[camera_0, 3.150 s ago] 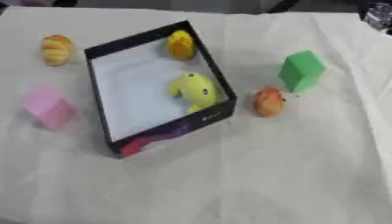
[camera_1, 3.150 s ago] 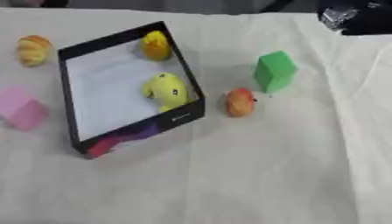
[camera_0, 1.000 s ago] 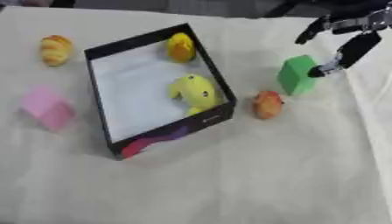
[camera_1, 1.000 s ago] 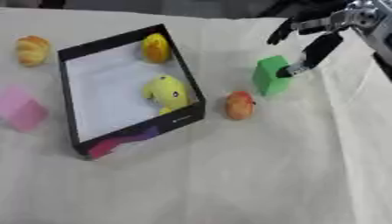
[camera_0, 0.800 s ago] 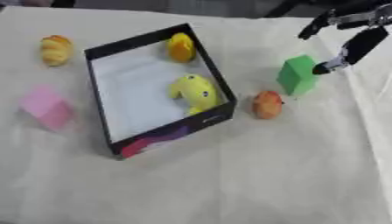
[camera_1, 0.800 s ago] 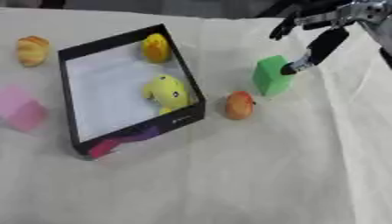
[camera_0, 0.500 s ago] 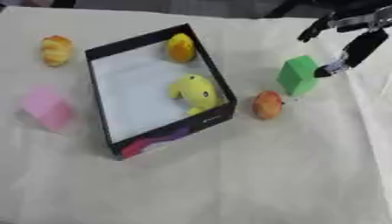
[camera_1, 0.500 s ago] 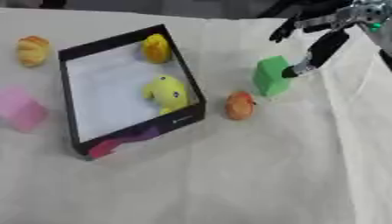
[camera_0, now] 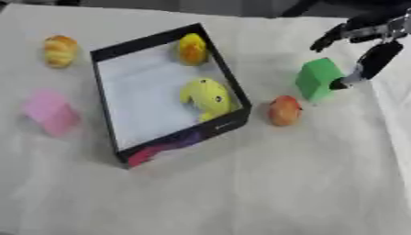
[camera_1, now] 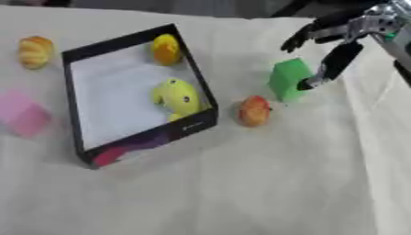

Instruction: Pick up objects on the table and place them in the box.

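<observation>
A black box (camera_0: 106,54) with a white floor lies askew at the left centre. Inside it are two yellow toys (camera_0: 205,96), one at the far corner (camera_0: 192,48). A green block (camera_0: 318,79) stands to the right of the box, with an orange-red round object (camera_0: 283,110) just in front of it. My right hand (camera_1: 340,42) hovers at the block's right side, fingers spread and open, thumb tip close to the block's right face. A pink block (camera_0: 51,111) and a bread-like orange item (camera_0: 60,50) lie left of the box. My left hand is out of sight.
A pale cloth (camera_0: 241,183) covers the table, with wide bare room in front of the box and to the lower right. The cloth's right edge (camera_0: 404,151) runs down the right side.
My right hand came in from the upper right and dropped beside the green block; over the last second it has shifted only slightly. The objects have not moved.
</observation>
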`<control>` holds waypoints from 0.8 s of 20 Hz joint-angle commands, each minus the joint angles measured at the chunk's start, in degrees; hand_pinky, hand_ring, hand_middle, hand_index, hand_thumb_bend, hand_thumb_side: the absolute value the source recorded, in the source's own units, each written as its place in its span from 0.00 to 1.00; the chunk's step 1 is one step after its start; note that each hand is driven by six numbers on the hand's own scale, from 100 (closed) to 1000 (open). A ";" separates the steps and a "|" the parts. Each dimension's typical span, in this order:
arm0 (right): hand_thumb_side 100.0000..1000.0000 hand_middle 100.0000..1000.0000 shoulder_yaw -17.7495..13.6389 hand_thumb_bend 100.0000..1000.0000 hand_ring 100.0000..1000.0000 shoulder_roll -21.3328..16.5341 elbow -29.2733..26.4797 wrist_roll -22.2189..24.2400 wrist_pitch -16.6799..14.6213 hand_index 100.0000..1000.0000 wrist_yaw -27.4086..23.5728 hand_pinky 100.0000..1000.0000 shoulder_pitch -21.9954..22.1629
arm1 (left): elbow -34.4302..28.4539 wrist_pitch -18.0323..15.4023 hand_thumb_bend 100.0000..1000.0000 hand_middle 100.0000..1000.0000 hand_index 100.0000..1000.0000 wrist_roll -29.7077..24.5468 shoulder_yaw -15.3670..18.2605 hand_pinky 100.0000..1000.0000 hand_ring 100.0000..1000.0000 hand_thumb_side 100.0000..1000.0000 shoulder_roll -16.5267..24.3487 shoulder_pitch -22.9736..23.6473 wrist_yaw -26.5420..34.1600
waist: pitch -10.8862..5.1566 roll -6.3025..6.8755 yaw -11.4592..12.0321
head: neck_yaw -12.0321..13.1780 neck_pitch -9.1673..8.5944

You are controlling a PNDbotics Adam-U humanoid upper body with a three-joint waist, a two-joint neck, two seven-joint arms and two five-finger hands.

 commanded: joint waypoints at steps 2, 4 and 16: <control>0.45 0.86 -0.70 0.39 0.92 -2.08 0.56 -0.44 -1.04 0.98 1.56 1.00 -0.90 | -0.93 -0.06 0.04 0.71 0.81 -0.14 0.19 0.79 0.72 0.94 0.47 -0.66 -0.23 | 0.22 -0.26 0.22 | -0.32 -1.05; 0.45 0.86 -0.63 0.39 0.92 -1.97 0.97 -0.59 -1.36 0.98 2.07 0.99 -0.85 | -0.94 -0.05 0.04 0.71 0.81 -0.14 0.20 0.80 0.72 0.94 0.42 -0.68 -0.24 | 0.42 -0.23 0.34 | -0.41 -1.15; 0.39 0.83 -1.19 0.39 0.89 0.08 6.23 -0.56 -2.31 0.93 4.76 0.97 -0.74 | -1.16 -0.06 0.03 0.71 0.81 -0.20 0.19 0.80 0.72 0.94 0.20 -1.19 -0.24 | 1.44 -0.28 1.45 | -1.20 -1.77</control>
